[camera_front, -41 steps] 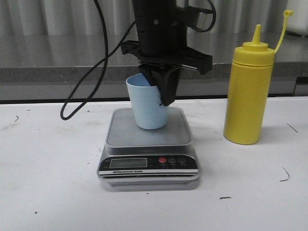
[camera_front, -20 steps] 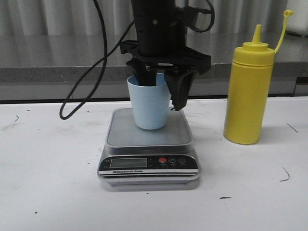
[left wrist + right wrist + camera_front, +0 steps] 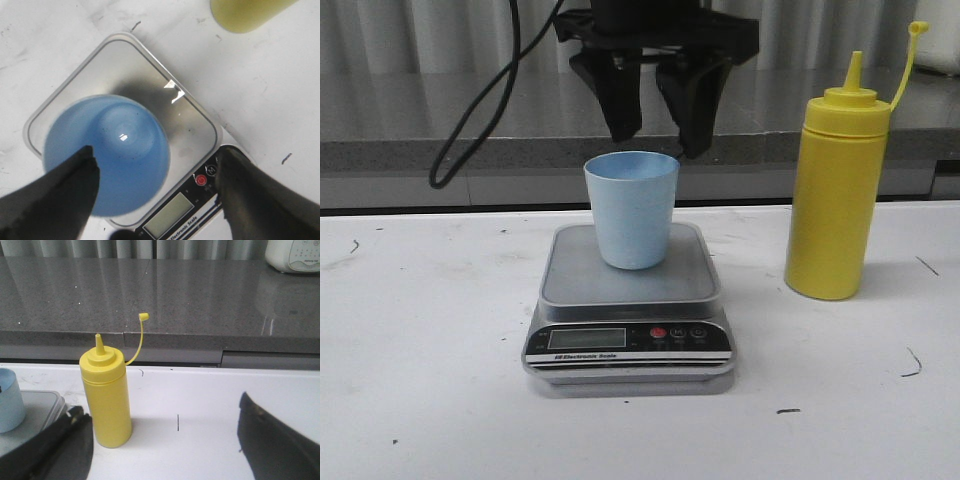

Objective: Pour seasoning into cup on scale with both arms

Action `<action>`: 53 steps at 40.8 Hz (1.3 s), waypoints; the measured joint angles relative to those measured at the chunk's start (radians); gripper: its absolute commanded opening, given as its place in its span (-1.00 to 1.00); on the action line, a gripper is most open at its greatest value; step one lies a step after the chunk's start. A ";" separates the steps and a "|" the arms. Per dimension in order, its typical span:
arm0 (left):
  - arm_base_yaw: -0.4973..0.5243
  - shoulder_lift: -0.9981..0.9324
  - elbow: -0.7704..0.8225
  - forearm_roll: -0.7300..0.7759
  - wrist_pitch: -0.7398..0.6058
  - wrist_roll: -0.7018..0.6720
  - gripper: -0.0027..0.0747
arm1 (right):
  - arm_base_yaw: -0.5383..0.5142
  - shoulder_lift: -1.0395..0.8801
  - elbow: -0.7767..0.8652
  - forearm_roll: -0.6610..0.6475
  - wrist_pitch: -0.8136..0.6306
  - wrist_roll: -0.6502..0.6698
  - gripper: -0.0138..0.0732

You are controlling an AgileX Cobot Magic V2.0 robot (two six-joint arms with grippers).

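The pale blue cup (image 3: 631, 210) stands upright on the silver-grey scale (image 3: 570, 282), empty inside in the left wrist view (image 3: 107, 155). My left gripper (image 3: 657, 140) is open and empty, hanging just above the cup's rim without touching it; its view (image 3: 157, 154) looks straight down on the scale (image 3: 192, 127). The yellow seasoning bottle (image 3: 832, 200) stands upright to the right of the scale, cap strap hanging open. My right gripper (image 3: 160, 407) is open and empty, high over the table, with the bottle (image 3: 106, 400) ahead near its left finger. It is out of the front view.
A black cable (image 3: 480, 120) loops down behind the scale on the left. A grey counter ledge (image 3: 420, 150) runs along the back of the white table (image 3: 420, 380). The cup (image 3: 7, 402) and scale (image 3: 47, 405) edge show in the right wrist view.
My left gripper opened off the cup and rose above its rim. The cup stayed upright on the scale. The bottle has not moved.
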 measured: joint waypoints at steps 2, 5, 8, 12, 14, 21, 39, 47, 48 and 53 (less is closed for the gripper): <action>0.000 -0.025 0.017 0.002 0.000 0.000 0.18 | 0.000 0.000 0.000 0.000 0.000 0.000 0.71; 0.002 -0.063 0.053 0.013 0.000 0.000 0.02 | 0.000 0.000 0.000 0.000 0.000 0.000 0.71; 0.020 -0.108 0.098 0.017 0.002 0.000 -0.16 | 0.000 0.000 0.000 0.000 0.000 0.000 0.71; 0.060 -0.178 0.161 0.019 0.002 0.000 -0.45 | 0.000 0.000 0.000 0.000 0.000 0.000 0.71; 0.093 -0.216 0.194 0.019 0.002 0.000 -0.59 | 0.000 0.000 0.000 0.000 0.000 0.000 0.71; 0.201 -0.348 0.328 0.004 0.002 -0.002 -0.98 | 0.000 0.000 0.000 0.000 0.000 0.000 0.71; 0.478 -0.808 0.926 -0.061 -0.282 -0.009 -0.98 | 0.000 0.000 0.000 0.000 0.000 0.000 0.71; 0.614 -1.045 1.169 -0.064 -0.429 -0.023 -0.98 | 0.000 0.000 0.000 0.000 0.000 0.000 0.71; 0.627 -1.071 1.191 -0.064 -0.444 -0.023 -0.98 | 0.000 0.000 0.000 0.000 0.000 0.000 0.71; 0.667 -1.223 1.299 -0.088 -0.541 -0.023 -0.98 | 0.000 0.000 0.000 0.000 0.000 0.000 0.71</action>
